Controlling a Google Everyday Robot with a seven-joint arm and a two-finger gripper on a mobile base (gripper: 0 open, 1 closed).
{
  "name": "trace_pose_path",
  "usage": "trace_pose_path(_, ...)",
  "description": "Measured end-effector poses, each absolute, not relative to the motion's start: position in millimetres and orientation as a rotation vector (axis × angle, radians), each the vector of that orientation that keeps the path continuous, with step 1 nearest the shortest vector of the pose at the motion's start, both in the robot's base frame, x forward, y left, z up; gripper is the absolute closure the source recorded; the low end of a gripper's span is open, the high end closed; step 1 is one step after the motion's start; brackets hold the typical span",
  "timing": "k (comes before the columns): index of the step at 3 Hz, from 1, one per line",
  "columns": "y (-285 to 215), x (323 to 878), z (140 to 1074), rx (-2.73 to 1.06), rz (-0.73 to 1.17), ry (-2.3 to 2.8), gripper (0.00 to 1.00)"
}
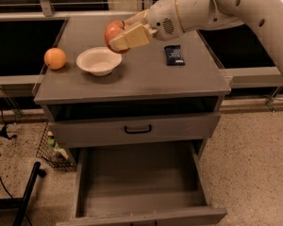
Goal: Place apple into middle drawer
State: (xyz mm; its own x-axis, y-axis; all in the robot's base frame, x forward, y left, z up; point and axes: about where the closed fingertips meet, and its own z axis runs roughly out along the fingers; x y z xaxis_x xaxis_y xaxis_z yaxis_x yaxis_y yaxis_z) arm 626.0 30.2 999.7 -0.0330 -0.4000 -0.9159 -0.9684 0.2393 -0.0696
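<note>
Holding the apple (111, 30) clamped btwn its tan fingers (132, 36), the gripper (119, 34) hangs above the cabinet top (146, 76), just right of & above the bowl (99, 60). The open middle drawer (141, 173) lies well below & nearer the camera, w/ the handled drawer (137, 129) btwn them in height. Arm (236, 8) reaches in from upper right, forearm roughly level, wrist pointing left.

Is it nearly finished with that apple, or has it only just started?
Roughly halfway. Done: the middle drawer stands pulled open with a bare floor, and the apple is up off the cabinet top. In hand: the gripper is shut on the apple, in the air near the white bowl. Left: carry it forward and down over the drawer, then let go.
</note>
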Motion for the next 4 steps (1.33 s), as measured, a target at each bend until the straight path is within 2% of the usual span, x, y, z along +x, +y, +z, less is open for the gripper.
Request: trace_pose_path(4, 17.4, 517.1, 899.9, -1.423, 0.759, 1.684, 1.0)
